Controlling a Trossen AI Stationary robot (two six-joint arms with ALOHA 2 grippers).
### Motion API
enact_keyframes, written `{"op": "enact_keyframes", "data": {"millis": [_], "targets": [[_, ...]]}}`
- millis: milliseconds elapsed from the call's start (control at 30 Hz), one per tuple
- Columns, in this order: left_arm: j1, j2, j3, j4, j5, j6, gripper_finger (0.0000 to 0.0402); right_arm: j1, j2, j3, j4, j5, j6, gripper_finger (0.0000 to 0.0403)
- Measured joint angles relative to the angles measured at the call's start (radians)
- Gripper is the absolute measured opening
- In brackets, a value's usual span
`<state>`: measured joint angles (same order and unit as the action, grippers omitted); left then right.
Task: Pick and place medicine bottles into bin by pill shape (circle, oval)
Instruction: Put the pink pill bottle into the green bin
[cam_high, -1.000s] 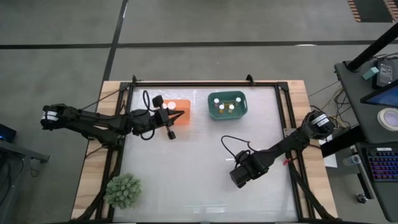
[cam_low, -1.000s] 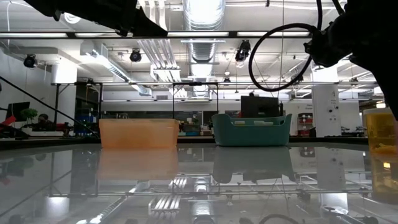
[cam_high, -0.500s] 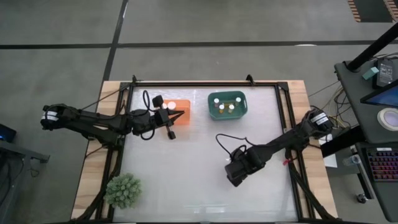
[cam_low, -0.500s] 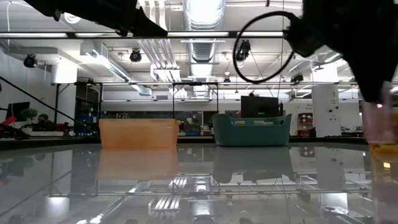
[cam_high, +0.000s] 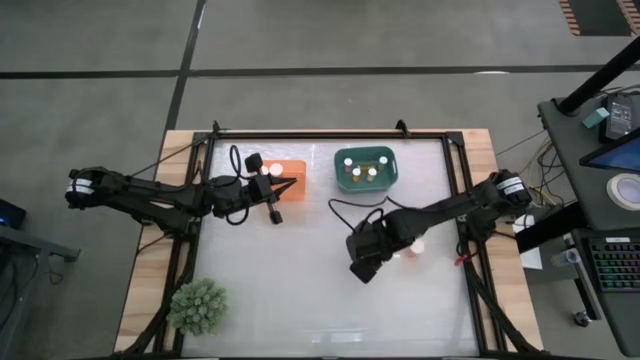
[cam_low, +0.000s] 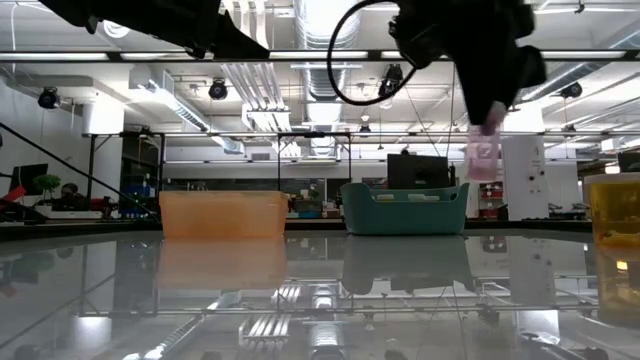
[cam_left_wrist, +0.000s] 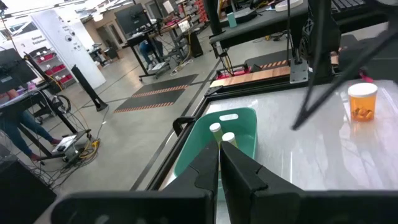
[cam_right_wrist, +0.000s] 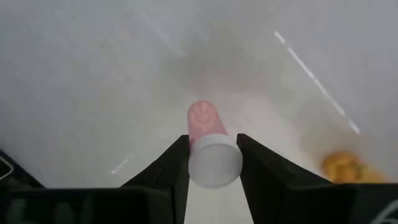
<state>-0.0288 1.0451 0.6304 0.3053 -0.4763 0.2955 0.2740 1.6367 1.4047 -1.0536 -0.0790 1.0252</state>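
Right wrist view — my right gripper (cam_right_wrist: 212, 163) pinches a pink bottle (cam_right_wrist: 208, 143); I'd carry it level, grip firm.

Between the dark fingers of my right gripper (cam_right_wrist: 212, 163) sits a pinkish bottle (cam_right_wrist: 205, 128) with a white cap, an amber bottle (cam_right_wrist: 343, 167) just beside, orange bin (cam_high: 287, 178) and teal bin (cam_high: 365, 170) beyond.

The pills inside the pink bottle (cam_right_wrist: 205, 121) held by the right gripper (cam_right_wrist: 212, 163) are too blurry to tell round from oval. At three o'clock in the low view, an amber bottle (cam_low: 614, 210) is cut off by the edge. The bottles in the teal bin (cam_high: 341, 172) look too small to sort.
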Motion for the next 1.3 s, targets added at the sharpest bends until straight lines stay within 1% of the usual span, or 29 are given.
{"op": "enact_keyframes", "data": {"millis": [100, 300, 433, 733, 867, 1000, 1133, 1300], "targets": [[0.000, 0.000, 0.000, 0.000, 0.000, 0.000, 0.0000, -0.042, 0.001, 0.031, -0.050, 0.016, -0.071, 0.0110], [0.000, 0.000, 0.000, 0.000, 0.000, 0.000, 0.0000, -0.125, 0.001, 0.103, -0.198, 0.104, -0.203, 0.0111], [0.000, 0.000, 0.000, 0.000, 0.000, 0.000, 0.0000, -0.180, 0.001, 0.135, -0.251, 0.139, -0.278, 0.0111], [0.000, 0.000, 0.000, -0.001, 0.000, 0.000, 0.0000, -0.307, 0.001, 0.147, -0.269, 0.144, -0.443, 0.0111], [0.000, 0.000, 0.000, -0.001, 0.000, 0.000, 0.0000, -0.371, 0.001, 0.147, -0.284, 0.181, -0.509, 0.0111], [0.000, 0.000, 0.000, -0.001, 0.000, 0.000, 0.0000, -0.445, 0.001, 0.147, -0.285, 0.189, -0.586, 0.0111], [0.000, 0.000, 0.000, -0.002, 0.000, 0.000, 0.0000, -0.521, 0.000, 0.146, -0.285, 0.219, -0.658, 0.0111], [0.000, 0.000, 0.000, -0.011, 0.000, 0.003, 0.0000, -0.607, 0.000, 0.132, -0.267, 0.222, -0.764, 0.0111]]}}
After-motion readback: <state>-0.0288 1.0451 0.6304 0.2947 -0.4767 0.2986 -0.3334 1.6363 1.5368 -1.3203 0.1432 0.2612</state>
